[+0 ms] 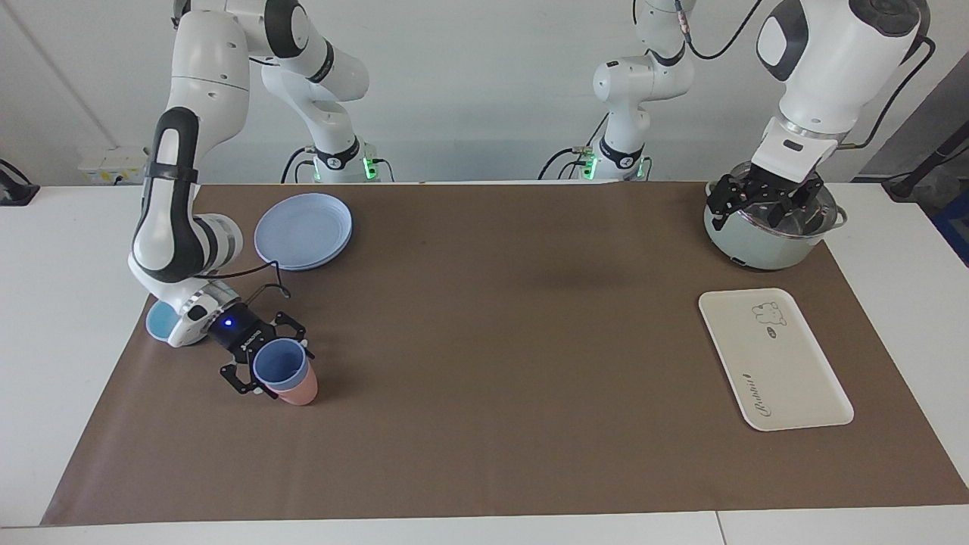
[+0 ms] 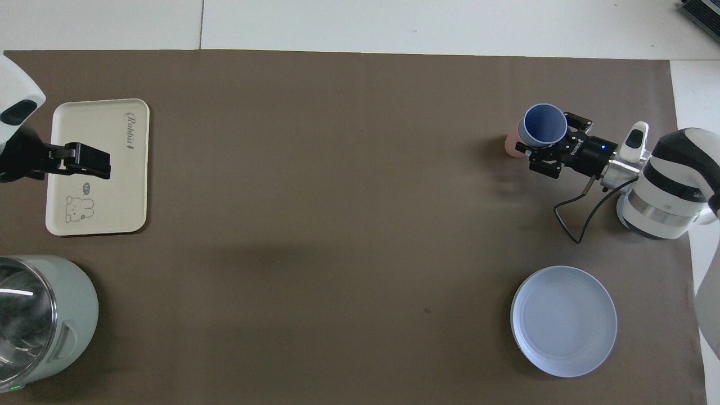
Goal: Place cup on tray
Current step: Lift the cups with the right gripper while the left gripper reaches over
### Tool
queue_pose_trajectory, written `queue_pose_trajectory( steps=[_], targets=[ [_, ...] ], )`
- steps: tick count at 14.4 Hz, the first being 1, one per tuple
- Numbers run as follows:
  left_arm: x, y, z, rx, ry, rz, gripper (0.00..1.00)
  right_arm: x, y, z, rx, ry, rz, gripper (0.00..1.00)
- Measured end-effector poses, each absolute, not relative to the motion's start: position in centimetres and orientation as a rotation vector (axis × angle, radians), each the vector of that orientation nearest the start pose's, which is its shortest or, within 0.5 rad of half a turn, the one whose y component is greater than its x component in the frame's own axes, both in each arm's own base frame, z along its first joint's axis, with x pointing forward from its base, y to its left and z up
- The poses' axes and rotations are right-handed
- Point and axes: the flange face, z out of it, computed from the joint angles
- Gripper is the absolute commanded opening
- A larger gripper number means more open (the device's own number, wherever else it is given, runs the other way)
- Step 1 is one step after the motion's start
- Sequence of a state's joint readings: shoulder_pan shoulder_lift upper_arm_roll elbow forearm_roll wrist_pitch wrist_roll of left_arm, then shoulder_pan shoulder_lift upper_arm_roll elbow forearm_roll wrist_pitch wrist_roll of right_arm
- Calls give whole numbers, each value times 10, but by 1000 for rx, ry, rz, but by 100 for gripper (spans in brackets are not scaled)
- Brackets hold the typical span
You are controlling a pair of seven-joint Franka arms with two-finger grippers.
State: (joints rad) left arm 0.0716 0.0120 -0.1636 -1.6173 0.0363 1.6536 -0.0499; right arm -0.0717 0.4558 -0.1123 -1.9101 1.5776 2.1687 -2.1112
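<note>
Cup (image 1: 280,365) upright, mouth up, nested in pink cup (image 1: 299,392).

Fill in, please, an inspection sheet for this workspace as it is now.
Surface: brown mat lies flat on the white table.
Job's things: cup nested in pink cup, toward the right arm's end; tray bare, toward the left arm's end.
Clutter: plates, bowl, pot.
Grippers: right gripper jaws just starting to close on cup; left gripper raised by pot, jaws open, waits.
Cables: black cable loops at the right wrist.
Surroundings: white wall; cables and a blue object beyond the table.
</note>
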Motion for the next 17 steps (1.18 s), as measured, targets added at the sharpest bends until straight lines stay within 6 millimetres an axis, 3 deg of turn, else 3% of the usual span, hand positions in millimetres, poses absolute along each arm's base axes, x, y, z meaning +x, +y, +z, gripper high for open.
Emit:
queue_pose_trajectory(
  steps=[4,6,8,11,13,15,17],
  targets=[
    [563,-45,604,-3108,62,-46,100,632,-74,272,-2103,-890,-1234,0],
    [565,-46,605,-3113,60,-72,100,637,-74,289,-2126,-901,-1242,0],
    [566,-55,607,-3198,52,-92,100,640,-64,325,-2194,-972,-1164,0],
    [567,-79,607,-3437,-69,-67,100,636,-37,406,-2322,-1078,-975,0],
    [579,-104,598,-3597,-217,-47,100,628,-17,449,-2412,-1156,-870,0],
    [595,-155,578,-3718,-414,-10,100,619,16,482,-2503,-1235,-766,0],
    [608,-206,560,-3790,-686,-3,100,609,56,502,-2554,-1254,-677,0]
  ],
)
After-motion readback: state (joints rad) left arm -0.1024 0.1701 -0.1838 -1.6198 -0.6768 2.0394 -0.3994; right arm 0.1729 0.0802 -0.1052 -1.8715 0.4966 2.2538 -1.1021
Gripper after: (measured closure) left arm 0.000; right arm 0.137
